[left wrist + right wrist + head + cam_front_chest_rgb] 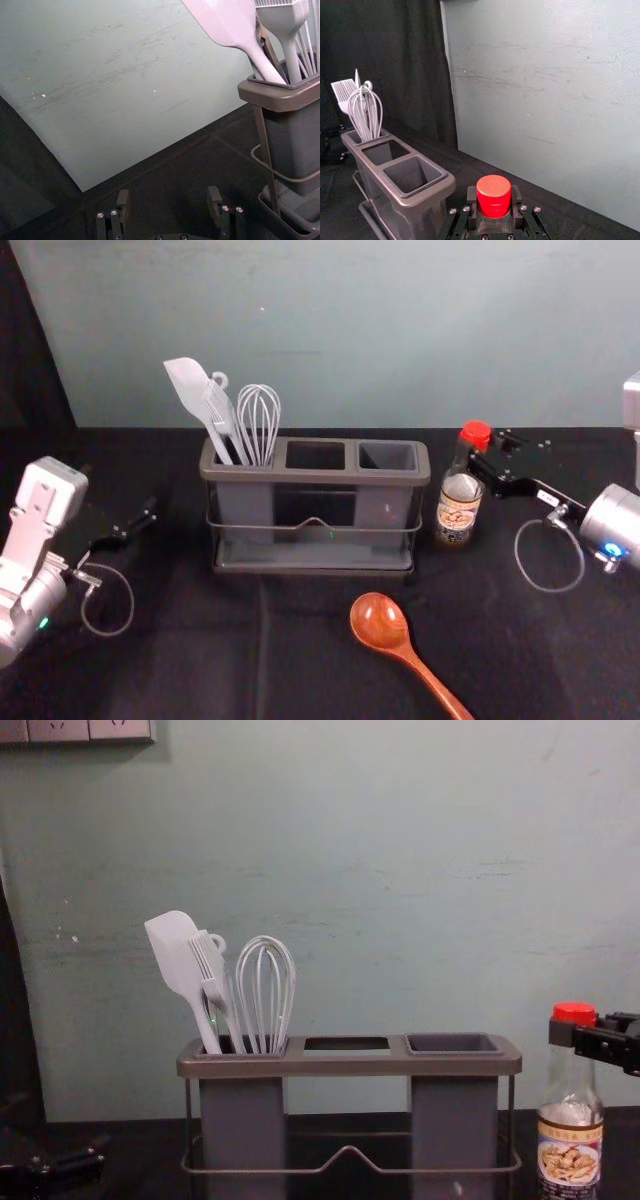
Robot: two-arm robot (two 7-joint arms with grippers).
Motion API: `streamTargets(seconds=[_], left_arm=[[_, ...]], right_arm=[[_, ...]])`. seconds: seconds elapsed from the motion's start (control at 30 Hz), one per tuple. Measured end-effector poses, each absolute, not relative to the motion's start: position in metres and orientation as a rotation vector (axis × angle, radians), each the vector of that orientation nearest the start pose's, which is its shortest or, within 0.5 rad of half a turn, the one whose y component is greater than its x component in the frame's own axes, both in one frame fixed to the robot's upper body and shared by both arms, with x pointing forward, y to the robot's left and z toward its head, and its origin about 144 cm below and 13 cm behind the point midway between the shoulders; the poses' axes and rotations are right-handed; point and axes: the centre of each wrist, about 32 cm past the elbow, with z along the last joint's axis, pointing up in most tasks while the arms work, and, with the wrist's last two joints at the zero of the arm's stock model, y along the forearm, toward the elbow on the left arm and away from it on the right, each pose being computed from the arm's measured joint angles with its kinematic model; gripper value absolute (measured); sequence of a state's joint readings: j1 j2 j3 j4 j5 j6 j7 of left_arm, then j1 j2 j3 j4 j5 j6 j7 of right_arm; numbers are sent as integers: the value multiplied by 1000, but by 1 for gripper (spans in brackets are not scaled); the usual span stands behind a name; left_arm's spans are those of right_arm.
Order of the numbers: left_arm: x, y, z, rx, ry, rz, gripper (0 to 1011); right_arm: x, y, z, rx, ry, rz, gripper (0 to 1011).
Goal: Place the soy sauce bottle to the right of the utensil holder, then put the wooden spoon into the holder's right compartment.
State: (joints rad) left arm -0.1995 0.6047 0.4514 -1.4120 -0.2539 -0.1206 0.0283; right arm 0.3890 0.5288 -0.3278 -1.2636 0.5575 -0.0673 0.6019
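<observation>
Pinched the upright red-capped glass bottle [458, 512] in the black right gripper [484, 447], right of the grey plastic holder [390, 478]. Had the black left gripper [135, 520] spread, left of it.

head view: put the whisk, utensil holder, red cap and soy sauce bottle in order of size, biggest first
1. utensil holder
2. soy sauce bottle, cap included
3. whisk, the part showing above the holder
4. red cap

Soft light covers the wall [400, 330], and small highlights glint on the wooden spoon [382, 624].
</observation>
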Motion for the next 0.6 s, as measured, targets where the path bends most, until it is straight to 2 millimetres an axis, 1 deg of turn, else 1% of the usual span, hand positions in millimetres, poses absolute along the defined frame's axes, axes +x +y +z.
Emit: streamTargets(seconds=[0.6], left_arm=[[489, 310, 1140, 304, -285, 1248, 1011]], right_arm=[[557, -330, 1188, -46, -53, -842, 381]])
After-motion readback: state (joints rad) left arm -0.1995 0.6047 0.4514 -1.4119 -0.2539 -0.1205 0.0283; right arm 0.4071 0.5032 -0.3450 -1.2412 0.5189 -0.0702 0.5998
